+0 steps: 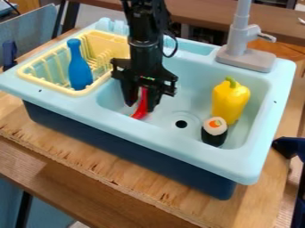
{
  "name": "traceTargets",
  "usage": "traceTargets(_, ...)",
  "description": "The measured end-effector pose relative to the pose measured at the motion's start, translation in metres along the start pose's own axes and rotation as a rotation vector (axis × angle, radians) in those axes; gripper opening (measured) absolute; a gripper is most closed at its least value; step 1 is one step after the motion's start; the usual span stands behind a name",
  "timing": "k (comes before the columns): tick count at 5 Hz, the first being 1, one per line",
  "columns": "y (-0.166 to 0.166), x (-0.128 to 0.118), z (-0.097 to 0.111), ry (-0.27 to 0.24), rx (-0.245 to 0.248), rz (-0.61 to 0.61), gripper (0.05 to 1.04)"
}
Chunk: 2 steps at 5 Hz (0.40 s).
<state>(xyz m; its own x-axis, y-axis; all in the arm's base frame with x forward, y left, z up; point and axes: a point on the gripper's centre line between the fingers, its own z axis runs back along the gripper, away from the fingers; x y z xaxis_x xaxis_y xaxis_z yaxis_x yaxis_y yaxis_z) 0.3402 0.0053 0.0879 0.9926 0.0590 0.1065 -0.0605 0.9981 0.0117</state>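
In the camera view, the black gripper [140, 107] is seen hanging down over the light blue toy sink [179, 147], towards the basin's left part in the view. Its two fingers are parted part-way, and a slender, curved red object [142, 106] is framed between them, its lower end showing just below the tips. Whether it is actually being squeezed cannot be told from here, and its upper part is partly hidden by the gripper.

Over to the right of the basin, a yellow bell pepper [230, 100] with a green stem is seen upright near the wall. Right in front of it, a piece of toy sushi [214, 131] is placed, dark-sided and white on top, with an orange-and-green centre. The round, dark drain hole [181, 124] is found between the sushi and the red object.

At the left, a pale yellow dish rack [77, 92] is set into the sink, and a blue bottle-shaped object [79, 69] is propped in it, slightly tilted. The back right corner is taken by the grey faucet [241, 49]. The whole sink is supported by a wooden table [119, 178].
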Motion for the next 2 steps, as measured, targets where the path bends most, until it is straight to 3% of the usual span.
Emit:
traceTargets(1, -0.0010, -0.0003, 0.0005, 0.006, 0.006, -0.001, 0.959)
traceTargets(2, -0.0043, 0.0000, 0.0013, 0.004, 0.017, -0.007, 1.003)
